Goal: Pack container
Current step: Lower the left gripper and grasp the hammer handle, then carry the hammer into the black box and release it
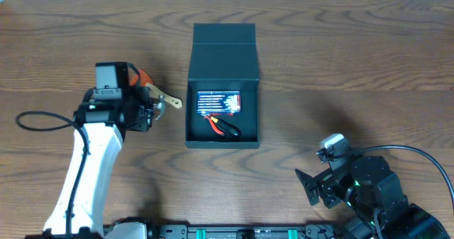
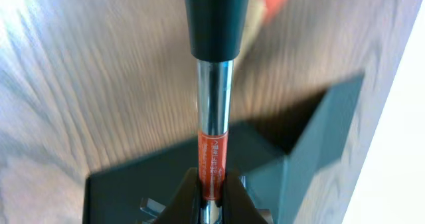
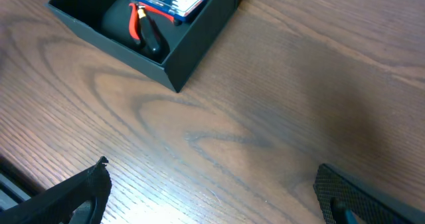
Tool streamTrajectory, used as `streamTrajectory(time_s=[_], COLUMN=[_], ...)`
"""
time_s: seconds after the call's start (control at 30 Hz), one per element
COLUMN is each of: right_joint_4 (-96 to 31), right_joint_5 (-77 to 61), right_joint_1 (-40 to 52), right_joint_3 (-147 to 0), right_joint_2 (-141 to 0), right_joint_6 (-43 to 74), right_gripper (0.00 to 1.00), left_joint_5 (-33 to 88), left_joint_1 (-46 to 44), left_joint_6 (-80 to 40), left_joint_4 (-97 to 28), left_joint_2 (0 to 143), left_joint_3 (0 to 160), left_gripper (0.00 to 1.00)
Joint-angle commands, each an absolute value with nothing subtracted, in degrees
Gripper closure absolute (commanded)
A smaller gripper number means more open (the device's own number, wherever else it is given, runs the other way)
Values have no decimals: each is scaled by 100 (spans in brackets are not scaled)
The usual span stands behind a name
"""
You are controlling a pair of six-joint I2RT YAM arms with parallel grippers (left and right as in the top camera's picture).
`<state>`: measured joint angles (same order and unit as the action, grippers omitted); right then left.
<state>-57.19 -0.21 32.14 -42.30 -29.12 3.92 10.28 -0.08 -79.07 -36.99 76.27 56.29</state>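
**Long tool pinched by its slick shaft, beside an unbraced box**

The left jaws are clamped on the chrome shaft of a long black-handled tool [image 2: 214,117], just off the left wall of the container [image 1: 248,125], which sits mid-desk, slightly toward the far edge, with its flap open toward that edge. The grip is on thin, smooth metal with the heavy handle well out from it, so the tool may well swivel or slide during the carry. If it comes in low or tilted, it could catch the left rim and shove the light cardboard. The blue case [image 1: 218,101] and the red pliers [image 1: 223,128] take up much of the floor, so the tool may end up propped on the rim and block the flap. The right jaws are apart and empty at the near right corner, so nothing steadies the box.
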Motion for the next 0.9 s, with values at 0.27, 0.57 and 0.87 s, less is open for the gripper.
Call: streamTrajectory(time_s=[0.27, 0.57, 0.87], right_joint_4=[-5710, -5710, -5710], right_joint_5=[19, 19, 19], right_joint_1=[3181, 3181, 3181], right_joint_3=[-4217, -4219, -4219], right_joint_2=[-2882, -2882, -2884], right_joint_6=[467, 469, 467], right_gripper=[1, 1, 1], left_joint_5=[939, 980, 982], left_joint_1=[-1918, -2720, -3129], left_joint_6=[-7813, -8595, -9389], left_joint_4=[-3699, -3699, -3699], left_joint_2=[8219, 8858, 9454], left_joint_3=[6742, 7011, 7011], left_gripper=[94, 94, 94])
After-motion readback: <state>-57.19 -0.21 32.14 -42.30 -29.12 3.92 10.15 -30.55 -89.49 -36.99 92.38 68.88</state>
